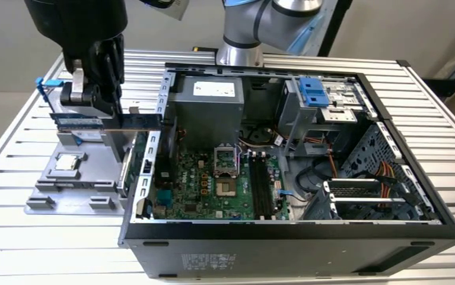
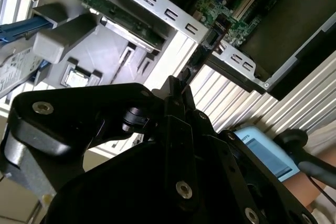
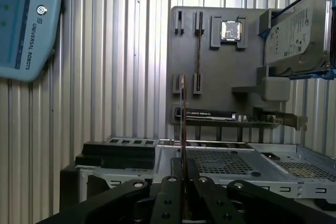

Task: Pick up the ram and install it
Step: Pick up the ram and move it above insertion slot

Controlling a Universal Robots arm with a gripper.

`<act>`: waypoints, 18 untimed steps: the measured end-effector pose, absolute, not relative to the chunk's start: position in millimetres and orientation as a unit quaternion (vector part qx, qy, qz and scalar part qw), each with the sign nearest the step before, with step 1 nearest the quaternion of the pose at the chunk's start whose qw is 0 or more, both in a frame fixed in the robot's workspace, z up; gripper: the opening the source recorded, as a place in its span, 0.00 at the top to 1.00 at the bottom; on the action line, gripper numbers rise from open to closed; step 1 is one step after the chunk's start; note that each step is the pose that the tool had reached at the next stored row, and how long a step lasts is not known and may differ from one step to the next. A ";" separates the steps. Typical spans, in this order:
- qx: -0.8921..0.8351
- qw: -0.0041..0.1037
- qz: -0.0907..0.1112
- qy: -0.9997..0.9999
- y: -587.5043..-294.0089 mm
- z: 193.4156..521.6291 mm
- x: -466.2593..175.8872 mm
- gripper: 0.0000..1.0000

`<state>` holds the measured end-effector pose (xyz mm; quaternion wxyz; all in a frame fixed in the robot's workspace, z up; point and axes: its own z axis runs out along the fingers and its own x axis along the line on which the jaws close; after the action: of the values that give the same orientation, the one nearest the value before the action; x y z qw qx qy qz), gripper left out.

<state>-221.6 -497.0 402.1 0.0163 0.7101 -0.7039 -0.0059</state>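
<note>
The ram (image 1: 132, 122) is a slim, dark blue stick, and my gripper (image 1: 92, 111) is shut on it and holds it level above the grey fixture (image 1: 69, 184), at the exterior view's left and just outside the open computer case (image 1: 290, 234). In the first wrist view the ram (image 3: 182, 124) shows edge-on, rising from between my gripper's (image 3: 183, 170) closed fingers. The black memory slots (image 1: 259, 187) lie on the motherboard (image 1: 203, 193) inside the case.
The fixture (image 3: 210, 82) also carries a small silver CPU chip (image 3: 231, 30), a hard drive in a blue frame (image 3: 296, 35) and an expansion card (image 3: 210, 115). A teach pendant (image 3: 26, 19) shows at the first wrist view's upper left. The case wall (image 1: 154, 148) stands between the fixture and the motherboard.
</note>
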 end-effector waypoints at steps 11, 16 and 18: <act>0.710 0.016 -0.006 -0.704 -497.0 402.1 -214.7 1.00; 0.710 0.016 -0.006 -0.704 -497.0 402.2 -211.0 1.00; 0.710 0.016 -0.006 -0.704 -497.0 402.0 -209.6 1.00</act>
<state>-209.6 -497.0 402.0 0.0162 0.7101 -0.7039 -0.0059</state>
